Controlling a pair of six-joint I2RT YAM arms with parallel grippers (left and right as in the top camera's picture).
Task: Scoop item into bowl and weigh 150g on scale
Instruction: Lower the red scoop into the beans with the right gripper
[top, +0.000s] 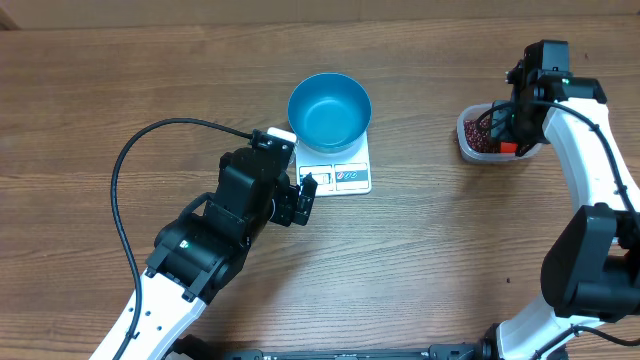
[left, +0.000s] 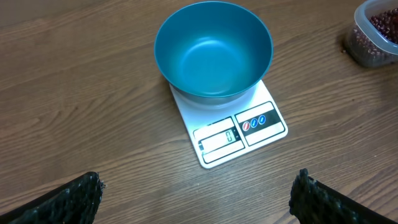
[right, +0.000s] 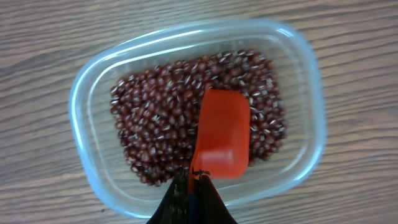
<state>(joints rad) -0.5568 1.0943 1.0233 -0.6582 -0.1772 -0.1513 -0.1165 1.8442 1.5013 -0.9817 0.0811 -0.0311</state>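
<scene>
Overhead, one bowl (top: 330, 112), one scale (top: 346, 178), one scoop (top: 508, 149)

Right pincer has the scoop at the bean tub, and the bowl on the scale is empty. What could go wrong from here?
The right pincer grips the scoop only by its handle end; loaded, it could tilt and spill beans on the way across to the bowl.
Digging may shove the light-looking tub.
The left pincer hovers beside the scale; a nudge could upset the reading.
</scene>
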